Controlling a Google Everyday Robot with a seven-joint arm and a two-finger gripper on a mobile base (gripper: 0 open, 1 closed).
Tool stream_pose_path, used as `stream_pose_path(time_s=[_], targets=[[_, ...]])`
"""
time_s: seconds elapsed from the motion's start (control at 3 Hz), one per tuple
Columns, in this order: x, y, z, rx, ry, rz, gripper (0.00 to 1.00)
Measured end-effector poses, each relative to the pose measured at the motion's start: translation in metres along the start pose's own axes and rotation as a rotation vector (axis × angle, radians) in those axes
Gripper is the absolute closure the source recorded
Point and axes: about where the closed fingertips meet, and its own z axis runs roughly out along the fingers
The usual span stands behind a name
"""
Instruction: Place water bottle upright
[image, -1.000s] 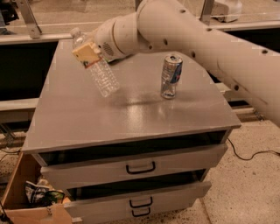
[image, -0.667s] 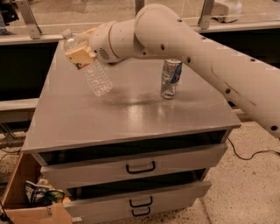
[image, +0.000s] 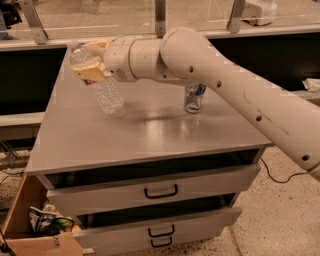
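Note:
The clear ribbed water bottle (image: 102, 89) is tilted, its white cap up and to the left and its base down and to the right, close over the grey cabinet top (image: 145, 130). My gripper (image: 92, 67) is shut on the bottle's upper half, near its label, over the left back part of the top. A tan finger pad (image: 91, 73) lies across the bottle. I cannot tell whether the bottle's base touches the surface. The silver-blue drink can (image: 193, 98) stands to the right, partly hidden behind my arm.
The grey cabinet has two drawers (image: 155, 192) slightly open at the front. A cardboard box (image: 35, 225) with clutter sits on the floor at lower left. A railing with metal posts (image: 160, 17) runs behind the cabinet. A cable (image: 277, 177) lies on the floor at right.
My gripper has carried the bottle leftward across the cabinet top. The bottle stays tilted in the grip. The can has not moved.

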Motion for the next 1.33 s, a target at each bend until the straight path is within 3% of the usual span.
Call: stream_pose_path(time_s=[0.67, 1.33], targets=[[-0.007, -0.002, -0.014, 0.041, -0.147, 0.0, 1.0], [-0.011, -0.001, -0.022, 0.08, -0.254, 0.019, 1.0]])
